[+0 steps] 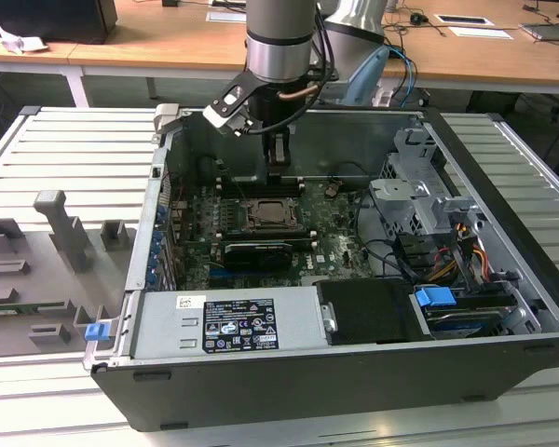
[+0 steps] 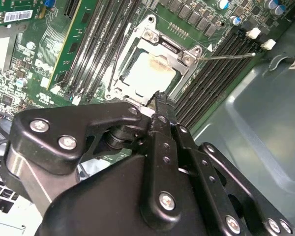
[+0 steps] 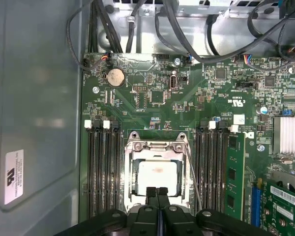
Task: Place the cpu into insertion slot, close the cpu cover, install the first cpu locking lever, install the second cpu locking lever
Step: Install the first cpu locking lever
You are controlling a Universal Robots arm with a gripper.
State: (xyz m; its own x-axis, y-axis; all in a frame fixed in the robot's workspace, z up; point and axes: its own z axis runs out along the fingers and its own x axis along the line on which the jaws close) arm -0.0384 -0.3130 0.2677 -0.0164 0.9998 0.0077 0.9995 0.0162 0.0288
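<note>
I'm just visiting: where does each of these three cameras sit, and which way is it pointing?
Exterior view: off the arm, looking down at an angle into the open computer case; the arm and gripper show.
First wrist view: on the wrist, looking straight down at the circuit board; shut fingertips show.
Second wrist view: on the wrist, looking slantwise past the gripper's black body at that board.
Both wrist views share the silver chip under its metal frame.

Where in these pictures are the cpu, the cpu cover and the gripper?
cpu (image 3: 157,178): first wrist view, middle of its top.
cpu cover (image 3: 157,146): first wrist view, one bar of its frame.
gripper (image 3: 157,191): first wrist view, between its fingertips.
</note>
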